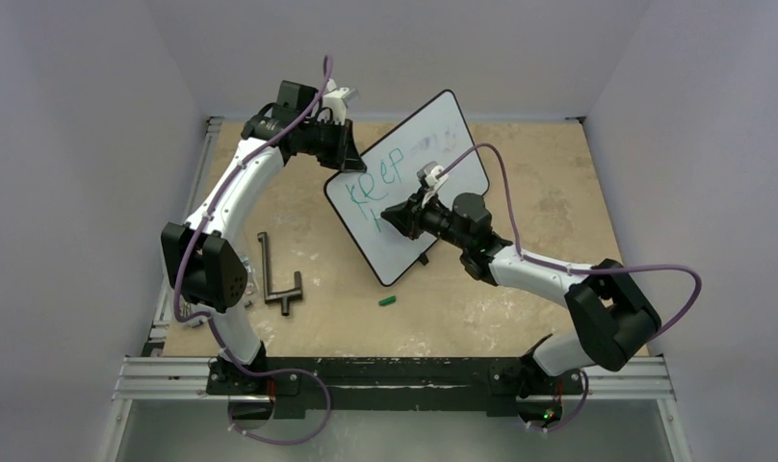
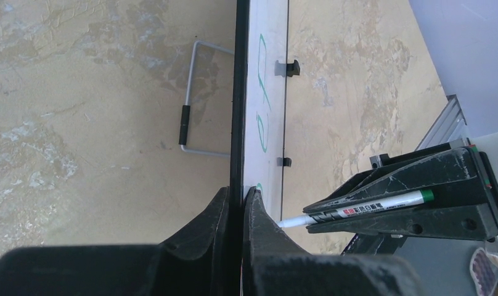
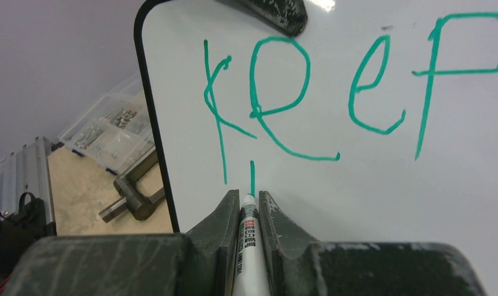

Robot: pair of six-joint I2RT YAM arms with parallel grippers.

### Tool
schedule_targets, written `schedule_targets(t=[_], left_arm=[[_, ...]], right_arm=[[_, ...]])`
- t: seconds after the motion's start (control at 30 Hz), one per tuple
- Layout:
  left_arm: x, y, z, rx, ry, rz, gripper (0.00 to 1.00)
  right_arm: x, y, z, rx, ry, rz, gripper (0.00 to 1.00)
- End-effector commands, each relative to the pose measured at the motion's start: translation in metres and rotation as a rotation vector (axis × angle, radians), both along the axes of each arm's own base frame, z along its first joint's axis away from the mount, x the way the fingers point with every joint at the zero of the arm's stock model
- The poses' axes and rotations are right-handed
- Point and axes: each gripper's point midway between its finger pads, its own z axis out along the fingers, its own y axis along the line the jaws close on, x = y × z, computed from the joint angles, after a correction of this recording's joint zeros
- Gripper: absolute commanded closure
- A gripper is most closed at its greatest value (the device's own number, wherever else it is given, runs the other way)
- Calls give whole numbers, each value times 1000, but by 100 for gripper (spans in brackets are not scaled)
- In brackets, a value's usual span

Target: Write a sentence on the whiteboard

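The whiteboard (image 1: 441, 135) stands tilted at the middle of the table, black-framed and glossy white. My left gripper (image 1: 342, 162) is shut on its upper left edge; in the left wrist view the jaws (image 2: 241, 192) pinch the black frame of the whiteboard (image 2: 268, 74), seen edge-on. My right gripper (image 1: 393, 218) is shut on a white marker (image 3: 248, 246), whose tip touches the whiteboard (image 3: 388, 197). The sentence (image 3: 351, 92) reads "Keep" in green, with a short vertical stroke (image 3: 253, 176) below it, just above the tip. The marker (image 2: 357, 211) also shows from the side.
A black T-shaped metal tool (image 1: 274, 279) lies left of the board, and a small green marker cap (image 1: 387, 301) lies in front of it. The board's wire stand (image 2: 191, 98) juts out behind. A clear parts box (image 3: 108, 129) sits on the table, near its left edge.
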Motion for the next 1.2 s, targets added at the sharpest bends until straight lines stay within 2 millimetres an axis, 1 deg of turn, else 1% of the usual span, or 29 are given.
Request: schedule_targets(t=[0.0,0.1,0.27,0.47,0.7,0.93,1.17], left_arm=[[14,48,-40,248,1,129,100],[13,49,-39,250,-1,130,100],[13,49,-37,250,-8,133,100],[12,49,-35,248,-10,132,100],[12,49,-34,246,-14,132,100],[12,50,-35,250,-12,134,100],[12,51,-35,252,-13,136,100]], right_arm=[[15,4,26,15,-60,-44,100],[23,1,26,0,-61,-81,100],[31,-6,20,-31,-50,-136,100],[31,-14,8,-67,-25,-165,100],[24,-21,-9,-103,11,-174,100],[14,-25,-18,-115,41,-157,100],[1,-20,-21,-99,55,-100,100]])
